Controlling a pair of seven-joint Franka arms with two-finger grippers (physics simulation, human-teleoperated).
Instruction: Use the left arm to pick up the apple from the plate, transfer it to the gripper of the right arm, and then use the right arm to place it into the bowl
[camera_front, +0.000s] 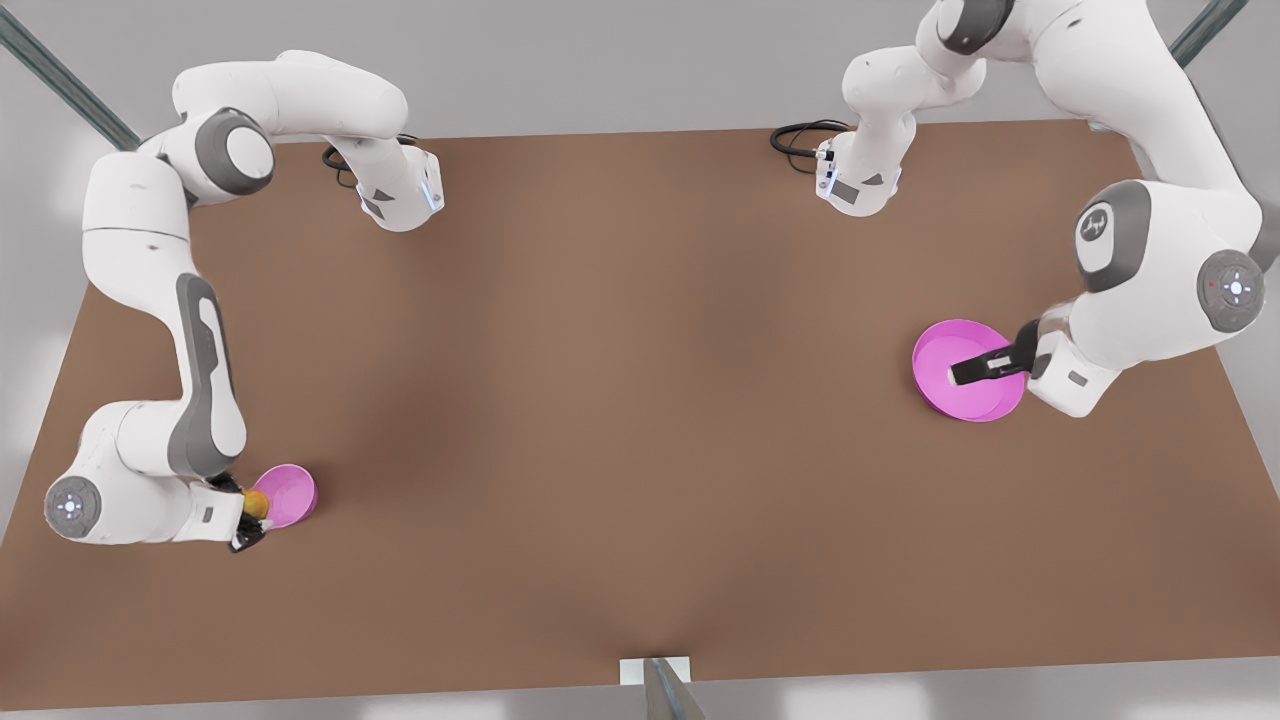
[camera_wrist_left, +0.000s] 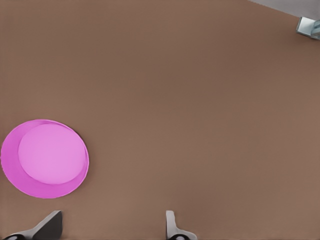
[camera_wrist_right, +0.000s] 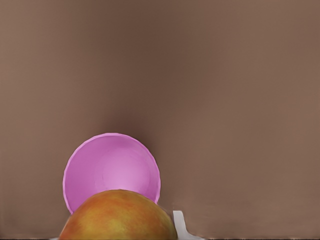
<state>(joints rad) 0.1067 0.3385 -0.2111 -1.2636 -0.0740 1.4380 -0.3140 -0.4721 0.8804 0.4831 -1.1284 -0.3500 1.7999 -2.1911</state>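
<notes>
Apple cut off (lower part), hiding bowl's near rim.

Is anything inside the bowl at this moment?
The bowl looks empty. The apple, shut in the right end effector, covers its near rim. The left end effector hangs open above the bare plate.

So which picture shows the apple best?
The right wrist view: the apple looms big and close in the right end effector, just before the bowl. The front view shows it as a tiny orange dot beside the bowl.
</notes>
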